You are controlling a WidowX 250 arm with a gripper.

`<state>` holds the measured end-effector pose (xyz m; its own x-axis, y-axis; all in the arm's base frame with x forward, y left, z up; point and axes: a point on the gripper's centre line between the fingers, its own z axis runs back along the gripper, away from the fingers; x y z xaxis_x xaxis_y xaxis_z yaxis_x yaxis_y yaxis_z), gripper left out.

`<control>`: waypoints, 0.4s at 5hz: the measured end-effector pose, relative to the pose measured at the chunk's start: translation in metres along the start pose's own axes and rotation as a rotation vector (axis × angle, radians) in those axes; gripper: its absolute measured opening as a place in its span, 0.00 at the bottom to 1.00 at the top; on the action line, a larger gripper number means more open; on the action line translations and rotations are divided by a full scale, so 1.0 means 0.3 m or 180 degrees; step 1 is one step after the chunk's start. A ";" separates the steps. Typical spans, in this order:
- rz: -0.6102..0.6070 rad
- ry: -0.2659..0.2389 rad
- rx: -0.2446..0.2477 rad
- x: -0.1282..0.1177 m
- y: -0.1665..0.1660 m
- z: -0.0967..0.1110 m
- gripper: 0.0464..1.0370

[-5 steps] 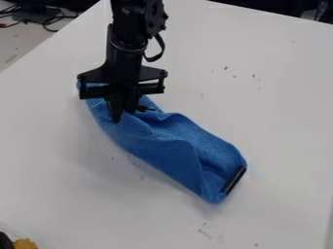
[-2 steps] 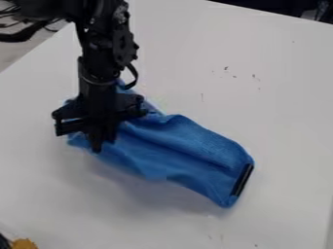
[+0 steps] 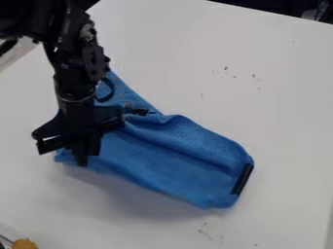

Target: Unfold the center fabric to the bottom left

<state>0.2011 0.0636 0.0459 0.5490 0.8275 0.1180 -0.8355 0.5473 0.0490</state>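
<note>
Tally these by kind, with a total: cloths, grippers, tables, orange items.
Cloths: 1, the blue cloth
Grippers: 1, the black gripper
Tables: 1, the white table
Orange items: 1, the orange item at the lower left, cut off by the view's edge; can't tell what it is
Total: 4

1. White table (image 3: pixel 280 121) seen at a slant from above; its far edge is slanted down toward the right.
2. Small dark marks (image 3: pixel 226 68) are scattered on the upper right of the tabletop; fainter smudges (image 3: pixel 205 231) are seen near the bottom.
3. Pale grey floor (image 3: pixel 17 59) is glimpsed past the left edge, upper left.
4. Dark area (image 3: pixel 273 7) is seen beyond the far edge; details cannot be made out.
5. Tabletop softly lit; faint grey shadow cast, lower left.
</note>
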 end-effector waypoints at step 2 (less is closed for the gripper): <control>0.0006 0.0076 -0.0065 0.001 0.068 -0.007 0.08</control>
<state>0.1842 0.0753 0.0447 0.5480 0.8311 0.0944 -0.8360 0.5480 0.0285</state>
